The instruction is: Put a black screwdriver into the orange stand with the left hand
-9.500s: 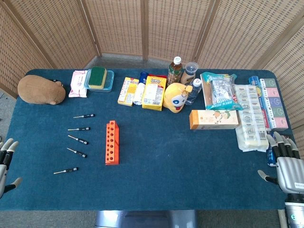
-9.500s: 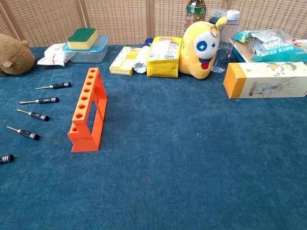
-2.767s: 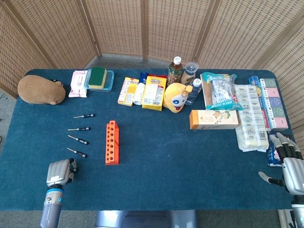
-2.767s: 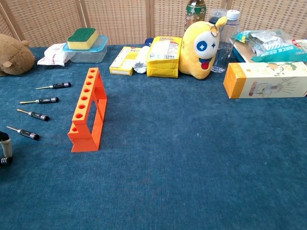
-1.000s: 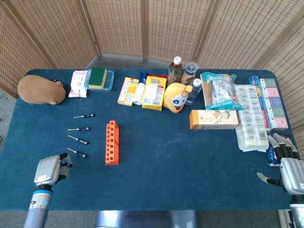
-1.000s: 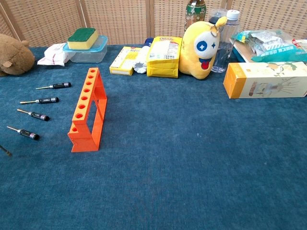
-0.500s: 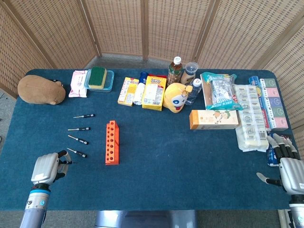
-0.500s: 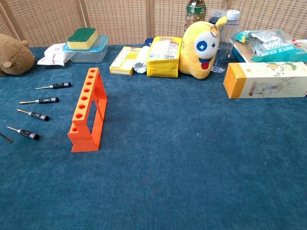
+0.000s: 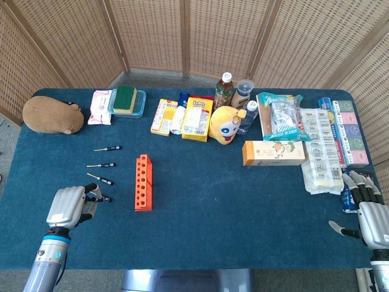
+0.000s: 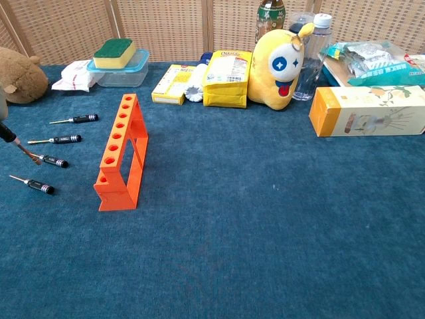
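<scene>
Clearly, a black screwdriver point(image 10: 14, 144) is gripped in the curled left robot hand point(image 9: 68, 207), which is seen whole only in the head view, left of the orange stand point(image 9: 143, 182); in the chest view just the tool's tilted shaft is caught at the left edge. Four more screwdrivers point(image 10: 58, 139) are laid on the blue tabletop point(image 9: 219, 213) beside the stand. The right robot hand point(image 9: 372, 214), fingers apart and holding nothing, is shown solely from the head
</scene>
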